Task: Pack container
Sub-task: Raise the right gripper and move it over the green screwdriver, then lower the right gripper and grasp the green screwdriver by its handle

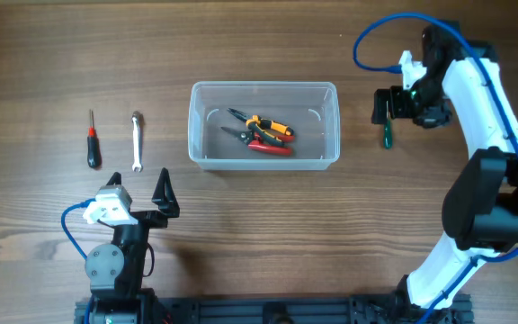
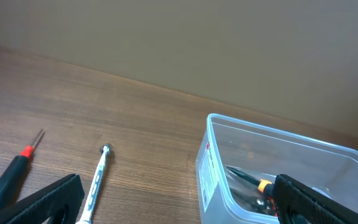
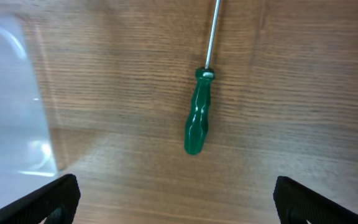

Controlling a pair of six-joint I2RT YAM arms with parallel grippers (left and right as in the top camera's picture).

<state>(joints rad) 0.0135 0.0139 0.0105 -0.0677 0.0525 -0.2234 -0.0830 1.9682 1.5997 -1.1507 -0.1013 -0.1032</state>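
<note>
The clear plastic container point(image 1: 263, 165) stands mid-table and holds orange-handled pliers point(image 1: 270, 125) and red-handled pliers point(image 1: 263, 143). My right gripper point(image 1: 387, 106) is open and empty above a green-handled screwdriver point(image 1: 387, 137) that lies on the table right of the container. In the right wrist view the screwdriver point(image 3: 197, 118) lies ahead of the open jaws point(image 3: 176, 205), with the container's wall point(image 3: 11, 99) at the left. My left gripper point(image 1: 140, 193) is open and empty near the front left. In the left wrist view the open jaws point(image 2: 179, 211) face the container point(image 2: 216, 155).
A black-and-red screwdriver point(image 1: 93, 142) and a silver wrench point(image 1: 137, 141) lie side by side left of the container. Both also show in the left wrist view, the screwdriver point(image 2: 11, 180) and the wrench point(image 2: 98, 177). The table is brown wood.
</note>
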